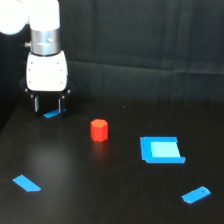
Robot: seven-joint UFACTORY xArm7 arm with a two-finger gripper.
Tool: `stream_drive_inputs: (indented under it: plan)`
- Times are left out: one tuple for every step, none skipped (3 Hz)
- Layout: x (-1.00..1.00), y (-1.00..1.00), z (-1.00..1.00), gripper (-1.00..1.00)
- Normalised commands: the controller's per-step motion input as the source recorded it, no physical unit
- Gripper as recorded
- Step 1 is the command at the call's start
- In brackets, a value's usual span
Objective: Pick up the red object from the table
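Observation:
The red object [99,130] is a small stubby hexagonal block standing upright on the black table [110,190], near the middle of the exterior view. My gripper [48,106] hangs from the white arm at the upper left, well to the left of and behind the red object. Its two dark fingers point down with a gap between them, so it is open. A small blue piece [52,114] lies right below the fingertips; nothing is held.
A square blue tray-like piece [161,150] lies to the right of the red object. A flat blue strip [26,183] sits at the front left and another blue piece [196,194] at the front right. A dark curtain hangs behind.

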Motion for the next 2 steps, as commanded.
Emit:
stream_drive_inputs:
  plan:
    - [0.04, -0.06, -0.08, 1.00]
    - [0.38, -0.17, -0.27, 1.00]
